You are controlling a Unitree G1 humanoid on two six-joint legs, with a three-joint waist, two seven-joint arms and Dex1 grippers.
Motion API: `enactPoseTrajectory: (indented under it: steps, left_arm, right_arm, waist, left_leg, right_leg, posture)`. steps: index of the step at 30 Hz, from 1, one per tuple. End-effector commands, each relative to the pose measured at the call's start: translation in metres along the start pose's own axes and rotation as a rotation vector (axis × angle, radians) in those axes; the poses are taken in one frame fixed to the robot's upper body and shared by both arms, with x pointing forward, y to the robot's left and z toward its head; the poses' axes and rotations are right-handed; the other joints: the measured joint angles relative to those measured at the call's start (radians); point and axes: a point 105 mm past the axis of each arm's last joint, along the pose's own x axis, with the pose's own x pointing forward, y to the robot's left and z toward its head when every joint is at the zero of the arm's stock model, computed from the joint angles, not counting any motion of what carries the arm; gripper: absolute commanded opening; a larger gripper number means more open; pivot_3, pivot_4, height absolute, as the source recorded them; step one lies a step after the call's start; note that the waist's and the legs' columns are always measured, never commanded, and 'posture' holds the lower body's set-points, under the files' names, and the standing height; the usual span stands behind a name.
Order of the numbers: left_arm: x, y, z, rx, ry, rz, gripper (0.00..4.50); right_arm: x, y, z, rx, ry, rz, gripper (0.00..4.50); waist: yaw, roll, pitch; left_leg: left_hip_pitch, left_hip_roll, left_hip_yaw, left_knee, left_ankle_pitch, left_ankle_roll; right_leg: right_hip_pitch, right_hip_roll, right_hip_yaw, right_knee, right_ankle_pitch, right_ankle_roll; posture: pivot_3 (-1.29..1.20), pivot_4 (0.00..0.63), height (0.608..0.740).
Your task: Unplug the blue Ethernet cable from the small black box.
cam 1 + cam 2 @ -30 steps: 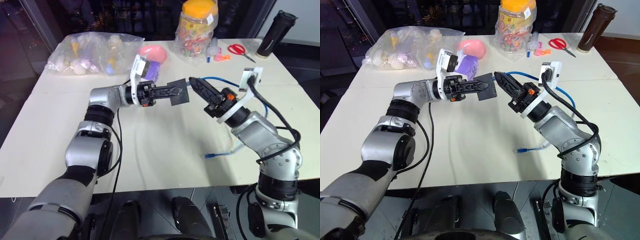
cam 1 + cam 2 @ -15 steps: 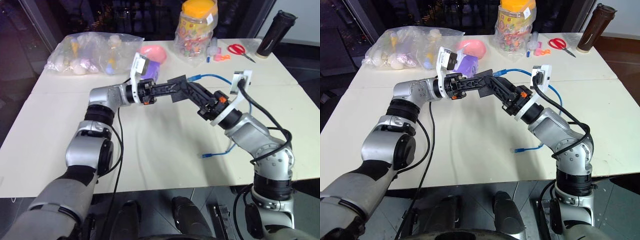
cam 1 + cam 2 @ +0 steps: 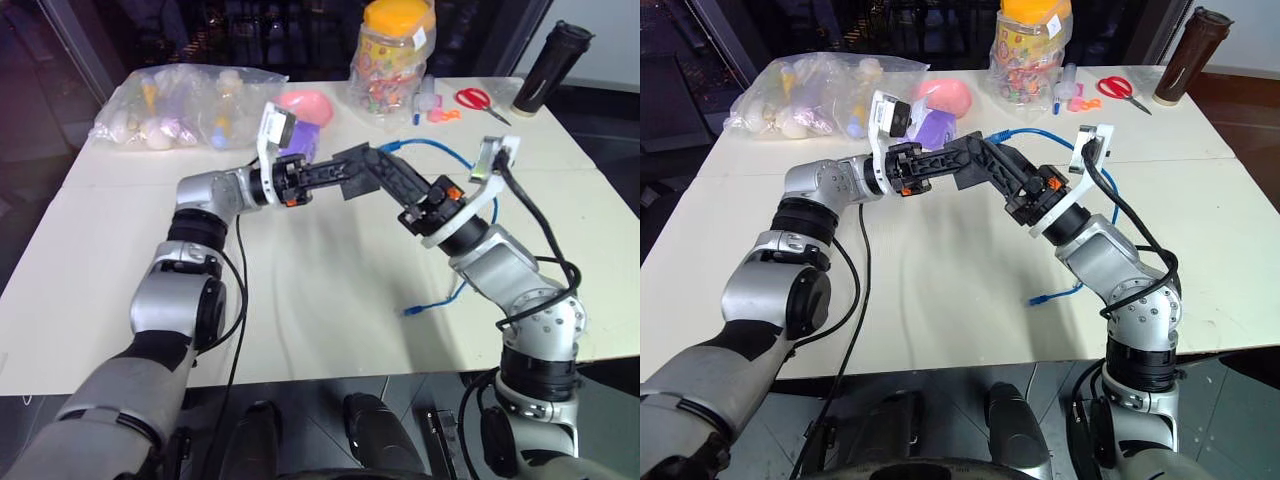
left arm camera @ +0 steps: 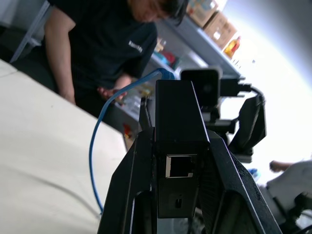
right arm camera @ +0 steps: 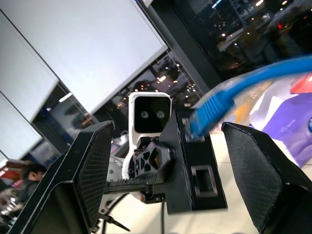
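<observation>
The left gripper (image 4: 178, 195) is clamping the small black box (image 4: 176, 141) aloft above the table (image 3: 300, 290), steadying it, while the right gripper (image 5: 175, 161), fingers spread wide, is straddling the blue Ethernet cable (image 5: 229, 95) plugged into it, seemingly lining up a pull.

White table (image 3: 300, 300) carries scissors (image 3: 478, 98), a candy jar (image 3: 392, 55), perhaps toy bags (image 3: 180, 105).
</observation>
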Motion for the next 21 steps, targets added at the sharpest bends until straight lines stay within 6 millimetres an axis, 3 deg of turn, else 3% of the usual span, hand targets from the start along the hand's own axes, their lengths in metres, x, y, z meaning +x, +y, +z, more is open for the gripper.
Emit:
enactPoseTrajectory:
  steps: [1, 4, 10, 16, 21]
  left_arm:
    - [0.006, -0.011, 0.005, 0.027, 0.012, -0.06, 0.51]
    - [0.007, -0.012, 0.003, 0.023, 0.022, -0.064, 0.51]
    - [0.007, -0.012, 0.001, 0.015, 0.02, -0.063, 0.51]
    - [0.006, -0.01, 0.003, 0.018, 0.007, -0.047, 0.51]
    - [-0.002, -0.005, 0.009, 0.047, -0.011, 0.01, 0.51]
  right_arm:
    - [0.002, 0.008, 0.009, 0.009, -0.048, 0.036, 3.68]
    - [0.002, 0.009, 0.01, 0.012, -0.054, 0.037, 2.82]
    - [0.004, 0.009, 0.01, 0.019, -0.072, 0.036, 0.03]
    - [0.005, 0.007, 0.006, 0.021, -0.062, 0.027, 0.03]
    - [-0.004, -0.012, 0.019, -0.01, -0.099, -0.069, 0.03]
  waist:
    - [0.0, 0.0, 0.0]
    - [0.0, 0.0, 0.0]
    - [0.0, 0.0, 0.0]
    - [0.0, 0.0, 0.0]
    - [0.0, 0.0, 0.0]
  left_leg:
    - [0.0, 0.0, 0.0, 0.0, 0.0, 0.0]
    - [0.0, 0.0, 0.0, 0.0, 0.0, 0.0]
    - [0.0, 0.0, 0.0, 0.0, 0.0, 0.0]
    - [0.0, 0.0, 0.0, 0.0, 0.0, 0.0]
    - [0.0, 0.0, 0.0, 0.0, 0.0, 0.0]
  right_leg:
    - [0.0, 0.0, 0.0, 0.0, 0.0, 0.0]
    - [0.0, 0.0, 0.0, 0.0, 0.0, 0.0]
    - [0.0, 0.0, 0.0, 0.0, 0.0, 0.0]
    - [0.0, 0.0, 0.0, 0.0, 0.0, 0.0]
    - [0.0, 0.0, 0.0, 0.0, 0.0, 0.0]
  posture:
    - [0.0, 0.15, 0.74]
    - [0.0, 0.15, 0.74]
    - [0.0, 0.15, 0.74]
    - [0.0, 0.15, 0.74]
    - [0.0, 0.15, 0.74]
